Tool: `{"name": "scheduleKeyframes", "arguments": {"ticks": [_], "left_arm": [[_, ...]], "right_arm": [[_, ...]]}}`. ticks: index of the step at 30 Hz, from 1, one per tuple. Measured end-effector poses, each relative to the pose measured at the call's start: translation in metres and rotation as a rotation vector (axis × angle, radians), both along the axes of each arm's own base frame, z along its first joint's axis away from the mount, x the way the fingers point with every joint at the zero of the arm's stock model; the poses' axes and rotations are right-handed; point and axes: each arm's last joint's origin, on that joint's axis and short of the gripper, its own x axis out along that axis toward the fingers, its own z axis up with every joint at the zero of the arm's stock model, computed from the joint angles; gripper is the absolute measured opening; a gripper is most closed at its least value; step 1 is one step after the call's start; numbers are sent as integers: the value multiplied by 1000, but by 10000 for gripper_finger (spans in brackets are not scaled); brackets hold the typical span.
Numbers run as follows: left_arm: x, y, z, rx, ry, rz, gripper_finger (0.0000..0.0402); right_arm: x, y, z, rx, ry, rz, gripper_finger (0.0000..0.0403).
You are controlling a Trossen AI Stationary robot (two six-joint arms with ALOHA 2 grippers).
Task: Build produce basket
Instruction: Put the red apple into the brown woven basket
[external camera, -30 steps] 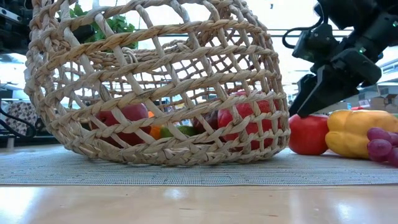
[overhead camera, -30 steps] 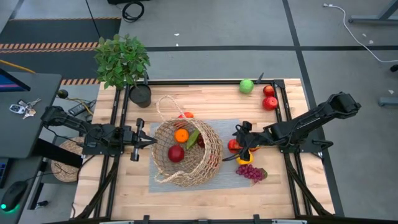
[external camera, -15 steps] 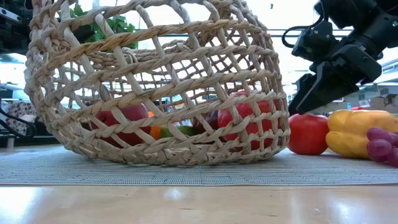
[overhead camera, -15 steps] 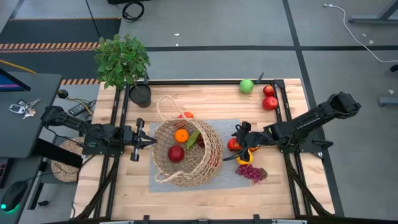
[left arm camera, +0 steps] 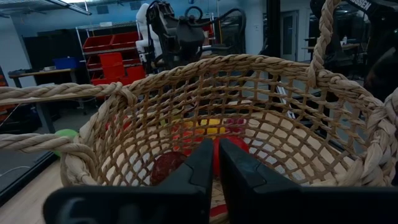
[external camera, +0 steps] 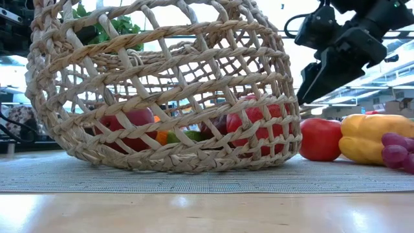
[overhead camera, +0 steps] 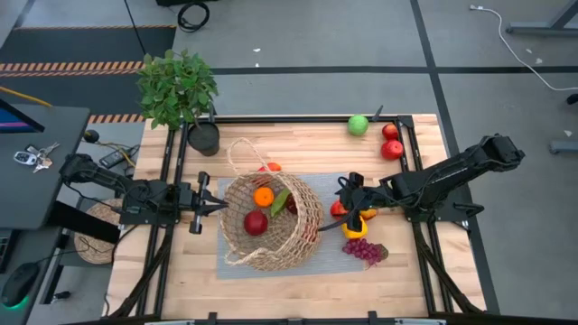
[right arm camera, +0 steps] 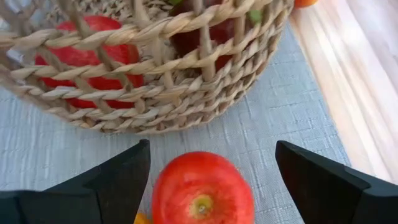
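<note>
- We see the right gripper point(right arm camera: 208, 163), jaws apart, above 1 red apple point(right arm camera: 203, 190) beside the basket point(overhead camera: 271, 221).
- Left gripper point(left arm camera: 216, 163), jaws together, at its rim.

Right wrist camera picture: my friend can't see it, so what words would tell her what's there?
A red apple sits on a grey mat, between the right gripper's two wide-open dark fingers. Just beyond it is the wall of a tan wicker basket, with more red fruit showing through the weave.
</note>
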Motion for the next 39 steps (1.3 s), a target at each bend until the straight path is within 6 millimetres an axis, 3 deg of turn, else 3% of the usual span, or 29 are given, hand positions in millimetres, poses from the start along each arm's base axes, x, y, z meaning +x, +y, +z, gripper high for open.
{"name": "scheduleKeyframes", "arguments": {"ticks": [7,20,30,39], "left_arm": [[0,0,0,0,0,0,31],[0,0,0,0,0,0,36],[0,0,0,0,0,0,30],[0,0,0,0,0,0,33]], "right_arm": [[4,-1,14,12,17,-25,348],[-3,-1,7,57,101,-73,396],[-9,0,-24,77,-20,-55,397],[-19,-5,-43,46,6,-63,396]]}}
